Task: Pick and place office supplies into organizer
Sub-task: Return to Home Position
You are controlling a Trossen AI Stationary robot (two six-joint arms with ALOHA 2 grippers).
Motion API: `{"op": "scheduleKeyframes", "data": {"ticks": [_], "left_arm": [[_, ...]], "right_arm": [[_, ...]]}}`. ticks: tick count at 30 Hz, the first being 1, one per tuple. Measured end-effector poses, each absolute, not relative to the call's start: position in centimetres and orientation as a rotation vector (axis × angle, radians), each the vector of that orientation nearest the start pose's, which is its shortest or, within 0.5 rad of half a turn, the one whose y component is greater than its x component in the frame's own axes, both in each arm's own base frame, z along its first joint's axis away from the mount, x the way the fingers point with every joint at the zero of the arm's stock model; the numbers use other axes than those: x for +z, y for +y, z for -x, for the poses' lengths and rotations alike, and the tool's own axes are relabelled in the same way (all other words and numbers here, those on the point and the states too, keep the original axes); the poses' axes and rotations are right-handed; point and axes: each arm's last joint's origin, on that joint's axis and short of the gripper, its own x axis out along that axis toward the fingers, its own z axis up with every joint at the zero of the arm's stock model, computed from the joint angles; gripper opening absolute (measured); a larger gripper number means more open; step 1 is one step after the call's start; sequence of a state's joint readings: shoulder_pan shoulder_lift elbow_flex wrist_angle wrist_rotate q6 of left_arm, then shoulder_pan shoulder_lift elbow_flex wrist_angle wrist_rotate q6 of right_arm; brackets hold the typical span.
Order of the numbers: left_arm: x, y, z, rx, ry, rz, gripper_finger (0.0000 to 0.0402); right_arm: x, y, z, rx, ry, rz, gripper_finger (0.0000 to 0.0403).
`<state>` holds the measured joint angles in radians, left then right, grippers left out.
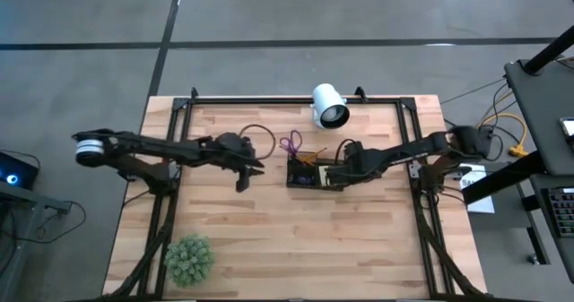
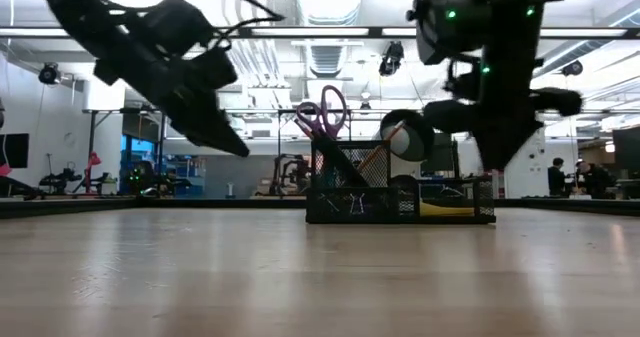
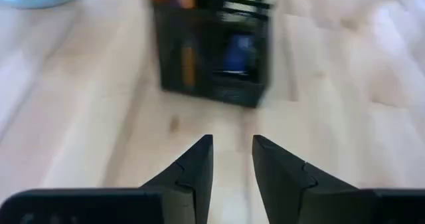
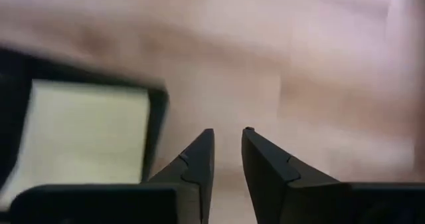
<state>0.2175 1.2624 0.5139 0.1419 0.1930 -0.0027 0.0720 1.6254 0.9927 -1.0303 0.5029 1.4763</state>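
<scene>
High view, organizer (image 1: 306, 174) mid-table, right gripper (image 1: 338, 172) beside it, empty

Two dark, jointed arms of matte black links; the left arm (image 1: 152, 150) ends outward in a white-and-grey cylindrical joint and trails a thin looped black cable; the right arm (image 1: 404, 154) shows small green indicator lights; both carry tapered, wedge-shaped black fingers (image 3: 192, 174).

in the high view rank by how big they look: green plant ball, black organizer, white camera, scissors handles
1. green plant ball
2. black organizer, close behind the plant
3. white camera
4. purple scissors handles
</scene>
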Motion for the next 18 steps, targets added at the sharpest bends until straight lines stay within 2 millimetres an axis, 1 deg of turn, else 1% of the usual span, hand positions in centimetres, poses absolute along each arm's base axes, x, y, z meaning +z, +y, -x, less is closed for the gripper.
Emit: {"op": "scheduleKeyframes", "data": {"ticks": [2, 3, 5, 6, 8, 10, 11, 13, 14, 15, 17, 18], "left_arm": [[17.9, 4.7, -22.5, 0.069, 0.577, 0.147, 0.009], [18.4, 4.7, -22.1, 0.079, 0.563, 0.167, 0.009], [20.5, 4.4, -21.4, 0.077, 0.469, 0.192, 0.009], [21.8, 4.2, -20.9, 0.049, 0.407, 0.189, 0.009], [25.0, 3.8, -19.9, -0.028, 0.254, 0.158, 0.009], [27.0, 3.4, -18.7, -0.097, 0.163, 0.116, 0.009], [27.6, 3.4, -18.2, -0.109, 0.138, 0.109, 0.009], [28.0, 3.3, -17.2, -0.108, 0.142, 0.138, 0.009], [27.9, 3.3, -16.7, -0.112, 0.156, 0.17, 0.009], [27.9, 3.2, -16.2, -0.122, 0.166, 0.205, 0.009], [28.5, 2.9, -15.3, -0.164, 0.146, 0.258, 0.009], [28.8, 2.7, -14.8, -0.172, 0.13, 0.281, 0.009]], "right_arm": [[18.0, 0.9, -25.3, -1.338, 1.023, -0.754, 0.0062], [18.1, 1.3, -25.0, -1.332, 1.03, -0.788, 0.0059], [18.9, 2.4, -24.9, -1.268, 0.98, -0.835, 0.0053], [19.7, 2.9, -25.2, -1.183, 0.938, -0.843, 0.005], [21.6, 3.6, -25.9, -0.939, 0.857, -0.793, 0.0043], [23.7, 3.4, -26.3, -0.732, 0.79, -0.688, 0.0036], [24.8, 3.0, -25.9, -0.665, 0.771, -0.628, 0.0034], [26.4, 2.1, -24.2, -0.64, 0.782, -0.522, 0.003], [27.4, 1.7, -23.0, -0.664, 0.777, -0.52, 0.0029], [28.5, 1.4, -21.9, -0.691, 0.747, -0.57, 0.0028], [30.8, 0.9, -19.8, -0.735, 0.622, -0.686, 0.0028], [31.7, 0.8, -18.8, -0.739, 0.567, -0.718, 0.0029]]}}
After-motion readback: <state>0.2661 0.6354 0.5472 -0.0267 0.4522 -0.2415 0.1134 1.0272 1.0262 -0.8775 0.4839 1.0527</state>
